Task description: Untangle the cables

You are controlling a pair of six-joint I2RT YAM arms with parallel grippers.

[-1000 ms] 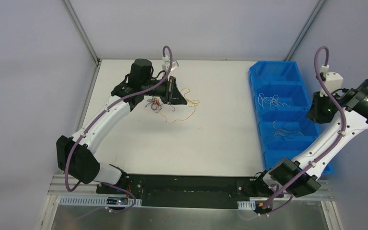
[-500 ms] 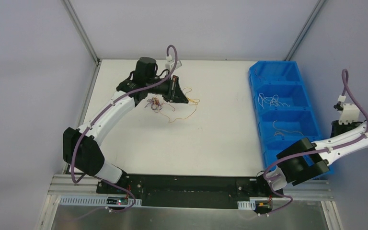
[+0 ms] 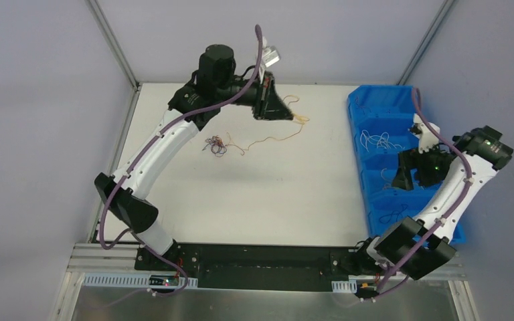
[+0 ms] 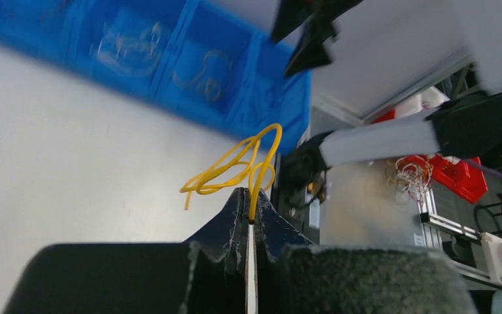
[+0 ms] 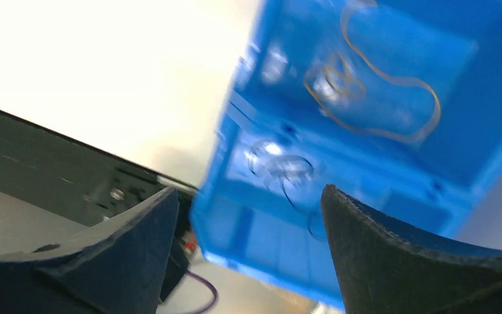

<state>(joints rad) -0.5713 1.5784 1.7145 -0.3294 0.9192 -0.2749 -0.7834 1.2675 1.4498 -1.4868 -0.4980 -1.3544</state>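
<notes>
My left gripper is raised over the far middle of the table, shut on a thin orange-yellow cable. That cable trails down and to the left towards a small clump of red, black and purplish cables on the table. In the left wrist view the yellow cable loops out from between the closed fingertips. My right gripper hovers over the blue bin, and its jaws stand wide apart with nothing between them.
The blue bin has compartments along the table's right side, with white cables in one. In the right wrist view a tan cable and a dark one lie in other compartments. Grey walls enclose the table.
My left gripper rose and moved right and back, drawing the orange cable out from the clump. The right arm swung out and back over the bin, and its jaws opened.
</notes>
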